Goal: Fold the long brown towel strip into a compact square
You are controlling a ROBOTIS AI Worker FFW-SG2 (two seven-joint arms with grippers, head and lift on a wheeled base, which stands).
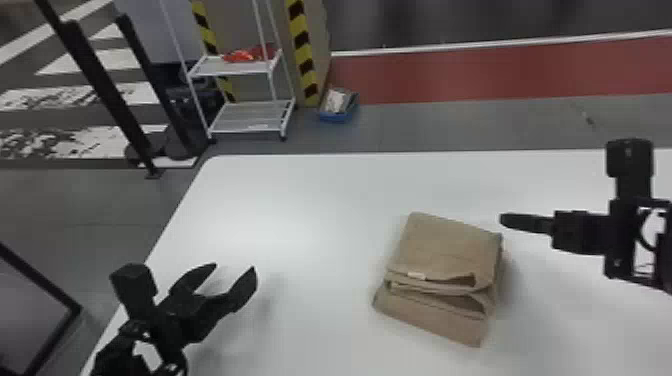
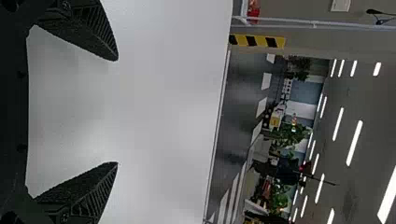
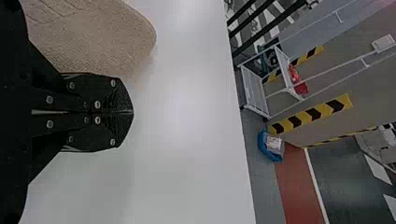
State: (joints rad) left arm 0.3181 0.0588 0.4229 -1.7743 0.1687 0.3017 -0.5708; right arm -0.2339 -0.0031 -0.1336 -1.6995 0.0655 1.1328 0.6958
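Finding your towel (image 1: 450,250) folded on the table (image 1: 300,200), left fingers open, right fingers closed

You have the brown towel lying on the white table as a thick, layered bundle, set slightly askew. Its upper folds make a neat, flat, roughly square top. On the side nearest you, the bottom layer sticks out past the folds above it, and the stacked edges gape a little toward the right. A small pale tag (image 1: 416,275) shows along the near edge of the top fold.

Your left gripper (image 1: 235,268) is over the left part of the table, well apart from the towel. Its two fingers stand wide open, and your left wrist view shows white tabletop between them.

Your right gripper (image 1: 503,220) comes in from the right, its tip near the towel's far right corner. In your right wrist view its fingers are pressed together, with the towel's rounded edge just beside them.

Beyond the table you see a white rack (image 1: 250,122) with something red (image 1: 245,55) on its upper shelf, a blue bin (image 1: 334,118) on the floor beside a post striped yellow and black (image 1: 302,47), and a red band (image 1: 490,75) across the floor.
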